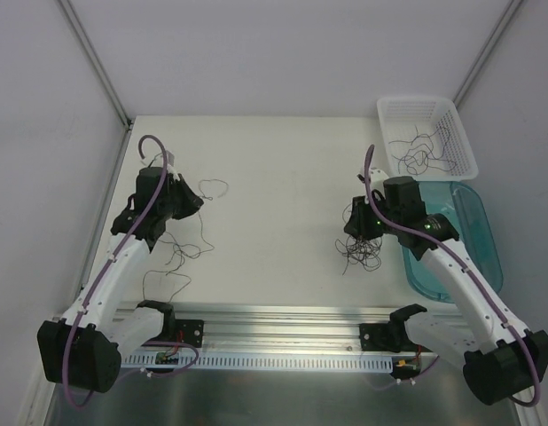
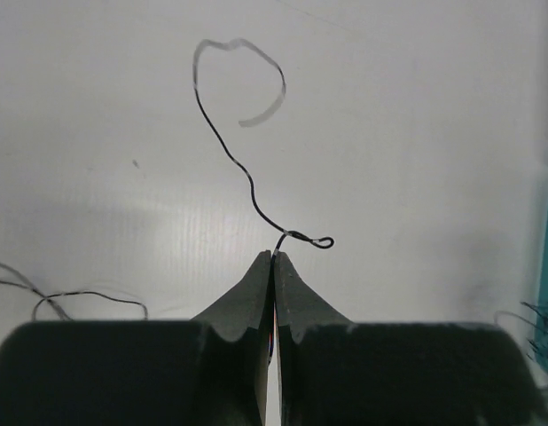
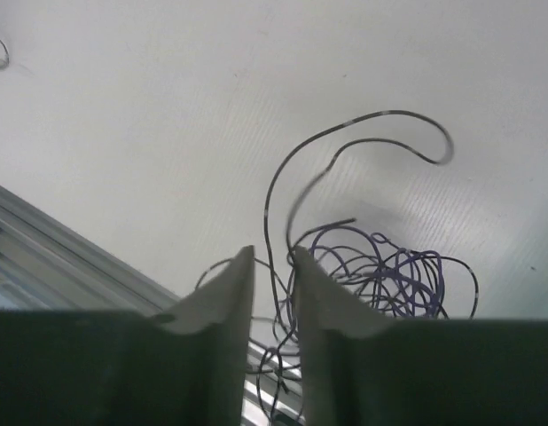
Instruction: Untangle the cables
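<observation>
The cables are hair-thin dark strands. My left gripper (image 1: 196,201) (image 2: 274,256) is shut partway along one curly cable (image 2: 228,153) (image 1: 214,186), which loops away over the white table. My right gripper (image 1: 356,227) (image 3: 274,257) stands slightly open. A few strands run loose through the gap between its fingers, and one long strand (image 3: 380,120) arcs up from there. The purplish wad of cables (image 3: 394,275) (image 1: 363,250) hangs just beside and under the right fingers. More loose cables (image 1: 178,254) lie near the left arm.
A white basket (image 1: 416,102) at the back right holds several strands. A teal tray (image 1: 473,244) lies under the right arm. A metal rail (image 1: 283,312) runs along the near table edge. Another strand (image 2: 79,297) lies left of the left fingers.
</observation>
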Motion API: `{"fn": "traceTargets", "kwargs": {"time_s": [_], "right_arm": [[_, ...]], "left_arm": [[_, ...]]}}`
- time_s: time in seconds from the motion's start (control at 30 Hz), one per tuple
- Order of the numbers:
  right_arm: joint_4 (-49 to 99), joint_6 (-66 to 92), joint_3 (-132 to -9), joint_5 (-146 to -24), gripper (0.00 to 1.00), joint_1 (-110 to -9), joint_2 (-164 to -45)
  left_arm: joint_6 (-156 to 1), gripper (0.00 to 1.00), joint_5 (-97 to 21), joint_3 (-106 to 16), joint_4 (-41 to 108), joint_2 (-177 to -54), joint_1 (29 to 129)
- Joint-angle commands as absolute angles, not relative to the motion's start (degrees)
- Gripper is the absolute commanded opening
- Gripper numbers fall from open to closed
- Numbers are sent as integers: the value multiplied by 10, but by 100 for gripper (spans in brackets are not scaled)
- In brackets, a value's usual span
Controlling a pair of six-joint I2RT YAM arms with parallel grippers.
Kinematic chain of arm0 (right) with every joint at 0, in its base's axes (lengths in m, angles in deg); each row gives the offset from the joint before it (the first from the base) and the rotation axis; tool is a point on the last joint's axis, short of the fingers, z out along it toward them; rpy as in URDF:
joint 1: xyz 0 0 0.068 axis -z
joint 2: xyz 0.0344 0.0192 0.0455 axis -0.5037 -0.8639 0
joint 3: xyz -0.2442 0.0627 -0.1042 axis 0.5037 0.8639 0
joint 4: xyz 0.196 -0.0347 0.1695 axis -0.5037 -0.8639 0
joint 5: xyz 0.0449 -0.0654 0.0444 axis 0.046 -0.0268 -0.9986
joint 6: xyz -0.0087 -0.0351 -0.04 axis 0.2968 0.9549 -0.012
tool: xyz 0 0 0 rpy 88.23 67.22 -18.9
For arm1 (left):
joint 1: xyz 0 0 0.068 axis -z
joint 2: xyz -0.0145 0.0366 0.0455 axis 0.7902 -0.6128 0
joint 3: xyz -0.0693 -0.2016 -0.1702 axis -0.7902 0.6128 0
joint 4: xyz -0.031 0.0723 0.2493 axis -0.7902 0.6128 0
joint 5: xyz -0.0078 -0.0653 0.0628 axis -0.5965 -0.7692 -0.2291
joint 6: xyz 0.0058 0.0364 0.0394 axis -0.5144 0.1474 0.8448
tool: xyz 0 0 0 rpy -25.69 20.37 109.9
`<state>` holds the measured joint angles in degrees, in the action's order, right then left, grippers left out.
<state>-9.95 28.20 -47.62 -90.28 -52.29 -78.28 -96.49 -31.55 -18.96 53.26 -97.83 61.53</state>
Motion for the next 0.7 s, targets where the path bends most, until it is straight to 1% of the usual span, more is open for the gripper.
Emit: {"fn": "traceTargets", "kwargs": {"time_s": [0.0, 0.07, 0.13, 0.17, 0.27, 0.37, 0.4, 0.47, 0.53, 0.57, 0.6, 0.63, 0.67], "right_arm": [[-65, 255, -488, -929, 32, -524, -822], [-47, 239, -487, -919, 48, -527, -849], [-38, 230, -486, -908, 55, -534, -858], [-35, 227, -485, -903, 62, -537, -861], [-19, 218, -480, -901, 70, -564, -850], [0, 208, -469, -897, 75, -589, -841], [7, 204, -465, -898, 75, -611, -836], [29, 185, -451, -884, 76, -645, -833], [49, 175, -439, -876, 78, -664, -831], [54, 170, -431, -870, 79, -672, -829], [58, 165, -427, -866, 79, -689, -832], [61, 163, -424, -863, 79, -696, -830], [62, 161, -417, -859, 80, -708, -831]], "left_arm": [[-892, 0, -467, -224, 539, -972, 616], [-882, 0, -503, -217, 539, -967, 616], [-879, 0, -536, -211, 539, -955, 617], [-876, 0, -548, -210, 539, -953, 617], [-869, 0, -588, -206, 539, -943, 617], [-869, 0, -598, -197, 539, -928, 617], [-869, 0, -604, -195, 539, -925, 618], [-879, 0, -584, -184, 539, -913, 617], [-893, 1, -534, -169, 540, -901, 617], [-903, 11, -469, -152, 547, -895, 617], [-925, 15, -432, -145, 555, -882, 618], [-939, 16, -398, -131, 579, -877, 617], [-960, 18, -326, -125, 590, -872, 617]]}}
